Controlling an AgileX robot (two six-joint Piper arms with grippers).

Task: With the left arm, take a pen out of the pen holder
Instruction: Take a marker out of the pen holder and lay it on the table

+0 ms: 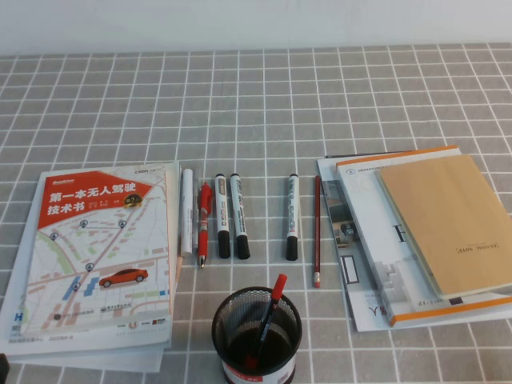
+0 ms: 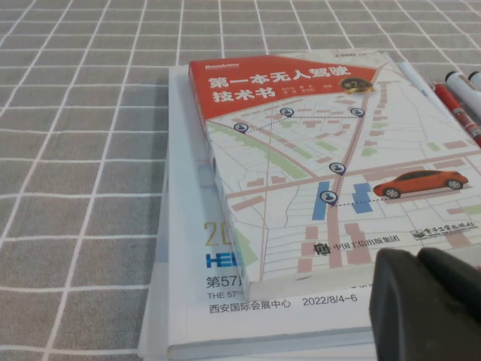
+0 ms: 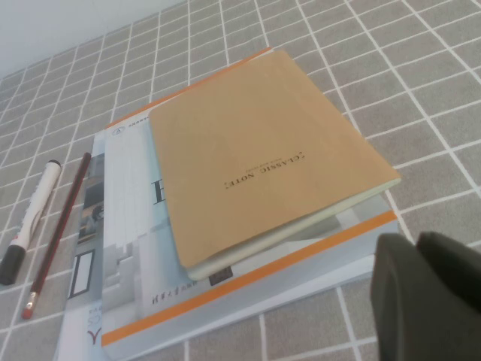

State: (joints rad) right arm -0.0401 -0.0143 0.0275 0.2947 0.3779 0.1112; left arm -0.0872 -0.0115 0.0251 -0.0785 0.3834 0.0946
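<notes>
Black wire mesh forms the pen holder [image 1: 256, 340], which stands at 6 o'clock on the grey tiled surface [image 1: 256, 96]. One pen [image 1: 268, 314] with a red cap leans inside it, the cap tipped toward 1 o'clock, not yet taken out. At 8 o'clock a map-covered book [image 1: 96, 248] lies on a thin white booklet [image 1: 120, 356]. The left gripper [image 2: 418, 259] hangs over that book's near edge, its jaws closed on nothing. The holder sits toward 3 o'clock from the book, so the pen is well apart from these jaws and untouched. At 4 o'clock a tan notebook [image 1: 448, 224] tops an orange-edged book [image 1: 362, 188]. The right gripper [image 3: 415, 244] hangs by the near corner of that stack, its jaws pressed together and empty, likewise apart from the pen. Between the two stacks, beyond the holder toward 12 o'clock, a loose row lies on the surface: a white pen [image 1: 186, 212], a red pen [image 1: 204, 224], a first marker [image 1: 222, 216], a second marker [image 1: 239, 216] just beside it, a third marker [image 1: 293, 218] set apart, and a red pencil [image 1: 317, 232].
</notes>
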